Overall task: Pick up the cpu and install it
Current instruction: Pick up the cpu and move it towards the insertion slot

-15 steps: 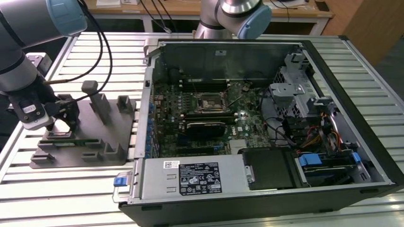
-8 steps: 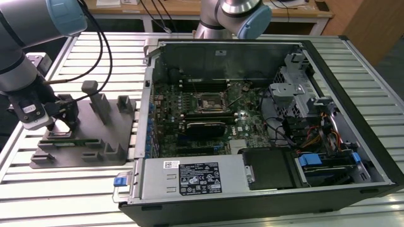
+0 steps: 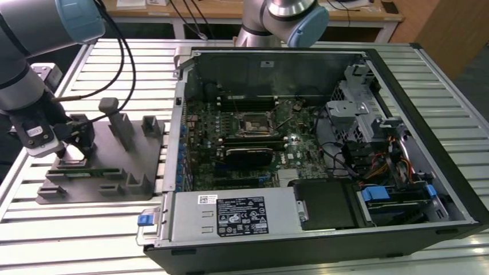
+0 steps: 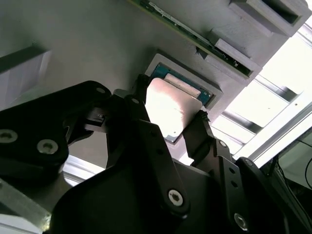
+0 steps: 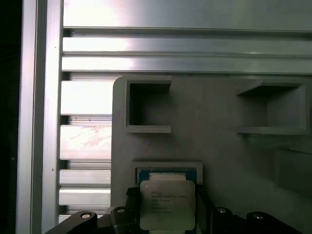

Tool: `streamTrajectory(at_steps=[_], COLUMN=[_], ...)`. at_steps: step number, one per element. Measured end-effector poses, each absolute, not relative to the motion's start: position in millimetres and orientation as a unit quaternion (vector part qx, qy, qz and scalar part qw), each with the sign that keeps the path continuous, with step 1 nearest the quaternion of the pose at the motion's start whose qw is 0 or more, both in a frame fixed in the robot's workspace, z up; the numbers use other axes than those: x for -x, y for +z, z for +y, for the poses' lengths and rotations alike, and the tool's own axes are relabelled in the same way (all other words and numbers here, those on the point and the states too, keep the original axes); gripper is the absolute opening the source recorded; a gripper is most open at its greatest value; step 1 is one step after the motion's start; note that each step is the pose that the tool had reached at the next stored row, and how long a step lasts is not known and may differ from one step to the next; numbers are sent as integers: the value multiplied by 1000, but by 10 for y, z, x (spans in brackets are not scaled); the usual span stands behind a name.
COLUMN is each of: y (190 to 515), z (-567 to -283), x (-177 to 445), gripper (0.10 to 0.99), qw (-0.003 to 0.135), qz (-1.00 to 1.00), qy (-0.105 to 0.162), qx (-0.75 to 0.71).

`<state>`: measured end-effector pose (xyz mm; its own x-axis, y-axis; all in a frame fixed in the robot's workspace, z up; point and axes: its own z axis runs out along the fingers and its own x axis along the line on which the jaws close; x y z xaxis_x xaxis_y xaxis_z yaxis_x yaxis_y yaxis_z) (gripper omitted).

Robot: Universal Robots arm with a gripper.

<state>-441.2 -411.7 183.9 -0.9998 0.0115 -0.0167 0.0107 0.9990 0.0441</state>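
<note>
Step in hand: By the look of it, this is the lift of the cpu out of its fixture. Done well, it calls for a square hold on two opposite edges, light pressure, and a straight, level rise so that no corner catches the recess rim.
Gripper: The gripper (image 4: 168,111) is closed to the width of the chip. One dark finger (image 4: 144,122) presses on each side of it, and nothing else is in the hold.
Cpu: The cpu (image 4: 171,108) sits between the jaws with its silver top facing the cameras. In the second wrist view it still sits flat in its seat.
Recess: The square recess (image 5: 168,167), pale-rimmed with the chip's blue-green edge inside, still holds the chip, which partly covers it in the first wrist view.
Fixture tray: The grey fixture tray (image 3: 114,179) carries upright posts and open pockets. The arm (image 3: 23,74) bends down over its end at the exterior view's left.
Table: The slatted metal table (image 3: 77,229) bears both the tray and the machine.
Computer case: The open computer case (image 3: 439,103) lies on its side just beside the tray, toward the exterior view's right.
Socket: The black socket frame (image 3: 256,123) sits on the motherboard (image 3: 302,143), well apart from the gripper.
</note>
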Motion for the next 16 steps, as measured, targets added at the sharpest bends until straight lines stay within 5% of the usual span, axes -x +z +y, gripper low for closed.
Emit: streamTrajectory(at_steps=[16], y=[2089], z=[-4116], x=[4412], gripper=[545], qw=[9], qz=[1000], qy=[22], qx=[-6])
